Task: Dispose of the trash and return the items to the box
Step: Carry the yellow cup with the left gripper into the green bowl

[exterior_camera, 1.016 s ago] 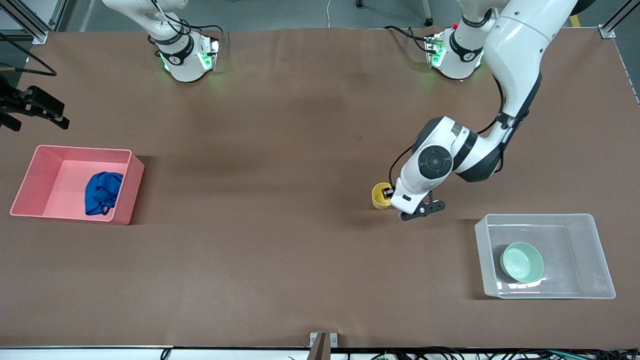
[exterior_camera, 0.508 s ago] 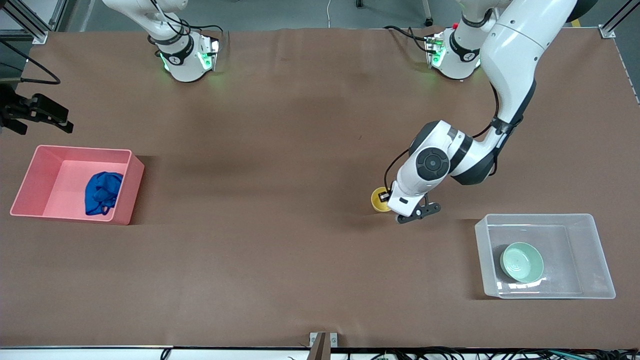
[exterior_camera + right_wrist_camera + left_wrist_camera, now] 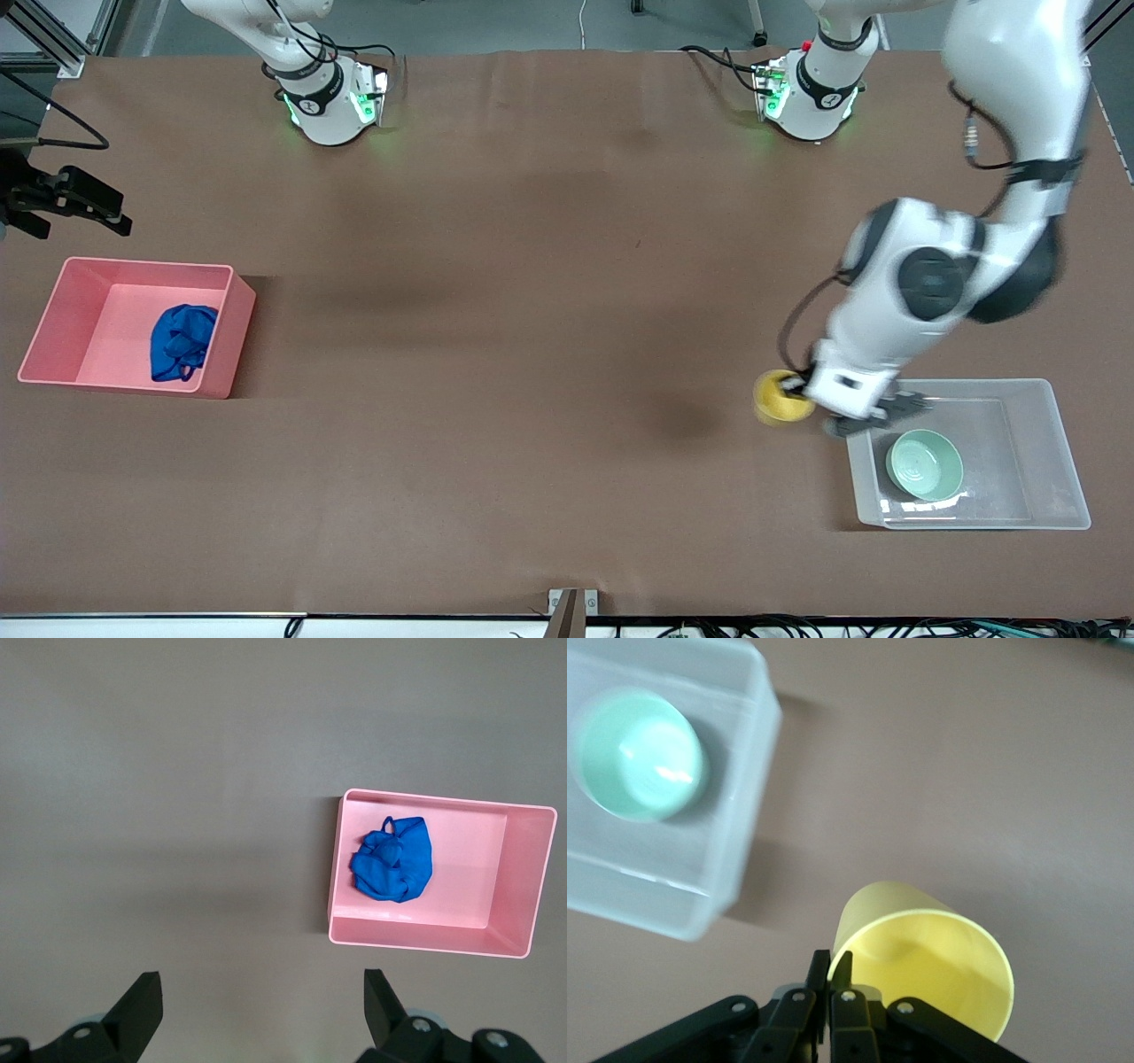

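Observation:
My left gripper [image 3: 800, 388] is shut on the rim of the yellow cup [image 3: 780, 399] and holds it up over the table, right beside the clear box [image 3: 1010, 390] at the wall toward the right arm's end. In the left wrist view the fingers [image 3: 831, 967] pinch the cup's wall [image 3: 930, 957], and the box [image 3: 740, 833] holds the mint-green bowl [image 3: 640, 753]. The bowl [image 3: 924, 464] sits upright in the box. The blue trash [image 3: 182, 341] lies in the pink bin [image 3: 71, 301]. My right gripper [image 3: 261, 1010] waits open and empty, high over the right arm's end of the table.
The pink bin [image 3: 523, 877] with the blue wad [image 3: 392, 859] stands at the right arm's end of the table. The right gripper's dark body [image 3: 84, 199] shows at the edge of the front view over the table there. Bare brown table lies between bin and box.
My left gripper has lifted the yellow cup off the table and carried it toward the left arm's end, up to the clear box's wall. The right gripper has barely moved.

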Robot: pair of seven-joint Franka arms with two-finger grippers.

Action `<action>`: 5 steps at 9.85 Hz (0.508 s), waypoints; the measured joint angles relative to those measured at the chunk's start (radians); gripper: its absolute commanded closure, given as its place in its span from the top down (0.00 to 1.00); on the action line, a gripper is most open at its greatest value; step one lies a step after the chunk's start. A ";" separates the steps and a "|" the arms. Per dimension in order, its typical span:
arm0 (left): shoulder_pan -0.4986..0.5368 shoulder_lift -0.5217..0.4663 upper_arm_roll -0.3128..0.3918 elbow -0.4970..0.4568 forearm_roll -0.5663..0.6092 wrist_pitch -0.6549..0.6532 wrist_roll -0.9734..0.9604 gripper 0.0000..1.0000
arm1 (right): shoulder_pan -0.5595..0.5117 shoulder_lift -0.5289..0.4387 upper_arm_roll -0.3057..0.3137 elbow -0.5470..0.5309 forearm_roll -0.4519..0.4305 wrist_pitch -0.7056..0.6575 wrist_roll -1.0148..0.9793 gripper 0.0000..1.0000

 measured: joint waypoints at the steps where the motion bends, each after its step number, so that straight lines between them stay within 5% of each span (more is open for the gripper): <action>1: 0.059 0.003 0.003 0.034 0.000 -0.008 0.125 0.00 | 0.000 0.000 0.000 0.000 0.000 0.000 0.000 1.00; 5: 0.224 0.125 0.009 0.130 0.034 0.012 0.484 0.00 | -0.001 0.000 0.000 0.001 0.000 0.000 -0.011 1.00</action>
